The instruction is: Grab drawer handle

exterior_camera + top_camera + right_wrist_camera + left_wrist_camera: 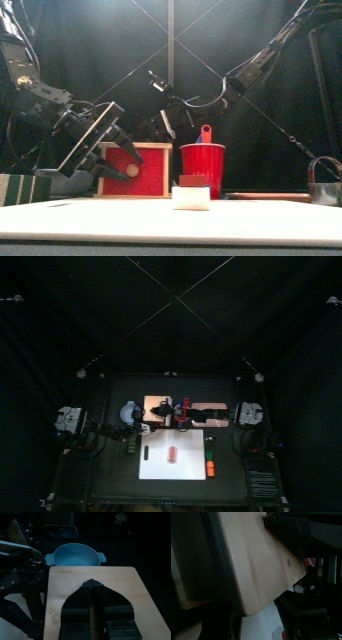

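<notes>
A wooden drawer box (170,416) stands mid-table; its red front (139,171) faces the front camera, and I cannot make out a handle on it. My right gripper (91,583) hovers over the box's bare wooden top (120,592) with its jaws closed together and holds nothing. In the top view the right gripper (166,411) reaches across from the right. My left gripper (107,152) hangs open and empty at the box's left side, close to the front. The left wrist view shows the box's top (258,562) close up.
A blue bowl (75,555) sits on the table left of the box. A red cup (203,168) stands to the right of the box, behind a white mat (178,456), with a small white block (191,194) nearer the front edge. An orange object (210,467) lies just right of the mat.
</notes>
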`<state>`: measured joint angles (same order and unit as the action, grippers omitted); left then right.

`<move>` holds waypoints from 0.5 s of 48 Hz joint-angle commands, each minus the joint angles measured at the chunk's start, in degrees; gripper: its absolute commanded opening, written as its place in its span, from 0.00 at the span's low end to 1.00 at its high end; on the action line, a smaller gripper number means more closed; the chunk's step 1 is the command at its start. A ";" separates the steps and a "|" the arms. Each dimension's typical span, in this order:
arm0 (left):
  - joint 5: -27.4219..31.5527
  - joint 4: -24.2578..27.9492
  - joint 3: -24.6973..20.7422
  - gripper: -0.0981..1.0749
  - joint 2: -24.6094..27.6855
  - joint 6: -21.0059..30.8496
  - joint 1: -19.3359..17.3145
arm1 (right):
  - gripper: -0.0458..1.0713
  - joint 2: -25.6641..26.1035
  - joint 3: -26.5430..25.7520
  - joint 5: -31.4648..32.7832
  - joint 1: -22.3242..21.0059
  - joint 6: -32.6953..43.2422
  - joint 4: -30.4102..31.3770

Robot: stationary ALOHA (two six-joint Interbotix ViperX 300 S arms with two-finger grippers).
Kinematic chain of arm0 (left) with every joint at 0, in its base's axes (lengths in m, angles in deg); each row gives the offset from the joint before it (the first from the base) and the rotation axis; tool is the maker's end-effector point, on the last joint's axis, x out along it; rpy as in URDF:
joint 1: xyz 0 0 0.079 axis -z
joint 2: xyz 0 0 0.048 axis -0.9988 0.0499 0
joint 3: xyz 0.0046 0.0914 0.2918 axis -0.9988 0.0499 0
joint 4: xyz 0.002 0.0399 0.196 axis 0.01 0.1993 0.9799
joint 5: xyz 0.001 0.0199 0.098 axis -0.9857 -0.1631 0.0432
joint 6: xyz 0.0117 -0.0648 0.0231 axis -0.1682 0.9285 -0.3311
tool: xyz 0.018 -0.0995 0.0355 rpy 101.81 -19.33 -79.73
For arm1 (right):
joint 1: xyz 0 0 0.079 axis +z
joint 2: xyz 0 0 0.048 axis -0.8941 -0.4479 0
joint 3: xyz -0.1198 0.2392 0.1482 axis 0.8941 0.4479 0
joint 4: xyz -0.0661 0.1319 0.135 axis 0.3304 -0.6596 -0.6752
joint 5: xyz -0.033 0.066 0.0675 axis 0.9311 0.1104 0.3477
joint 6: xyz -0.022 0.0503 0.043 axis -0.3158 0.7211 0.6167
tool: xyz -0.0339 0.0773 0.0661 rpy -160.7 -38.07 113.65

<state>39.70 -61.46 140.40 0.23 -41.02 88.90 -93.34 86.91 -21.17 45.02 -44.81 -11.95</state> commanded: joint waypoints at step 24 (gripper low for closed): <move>3.08 0.18 -1.23 0.64 -0.44 -0.18 0.09 | 0.08 -0.62 0.35 0.53 -0.09 -0.09 0.09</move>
<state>42.43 -61.55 139.79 0.23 -41.02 88.63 -93.34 86.91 -21.08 45.11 -44.72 -11.95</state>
